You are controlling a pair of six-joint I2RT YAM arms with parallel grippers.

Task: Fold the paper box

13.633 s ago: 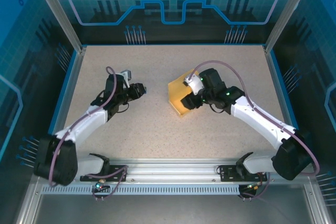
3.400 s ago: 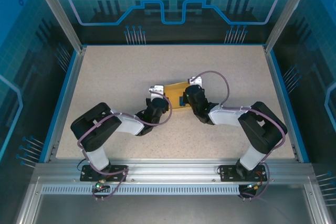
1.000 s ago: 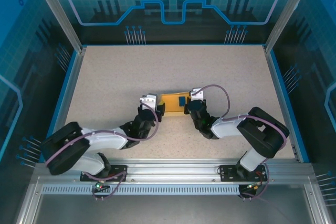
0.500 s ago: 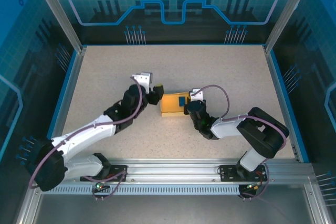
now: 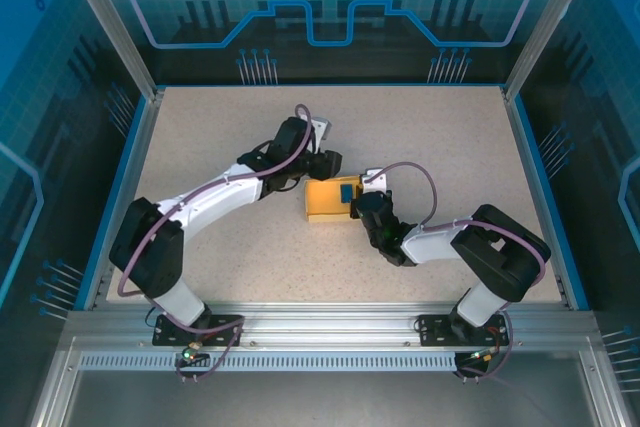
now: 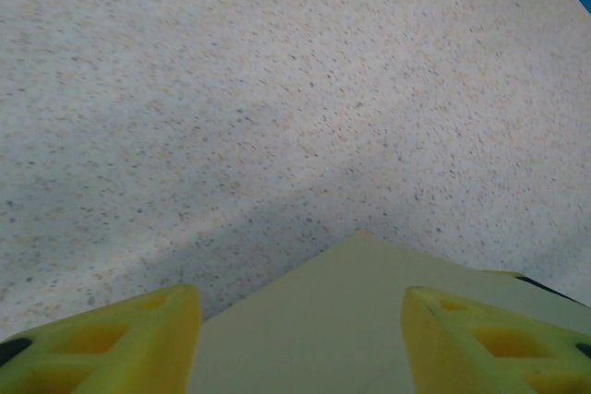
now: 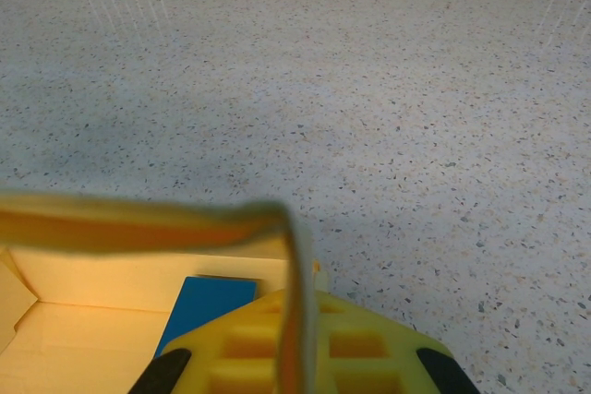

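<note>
Left end effector (image 5: 333, 163) swung beyond paper box (image 5: 325, 203), fingers parted

Paper box (image 5: 322, 203): recorded as plain pale yellow, more orange-yellow from above. A dark blue patch (image 7: 211, 306) is noted inside it. Table (image 5: 220, 127): beige, finely speckled with grey and brown. Left fingers (image 6: 111, 343) and right fingers (image 7: 369, 348): bright yellow. Arms (image 5: 215, 197): white and black. Cables (image 5: 420, 169): purple.

1 paper box (image 5: 322, 205), 1 blue block (image 5: 347, 190)
</note>
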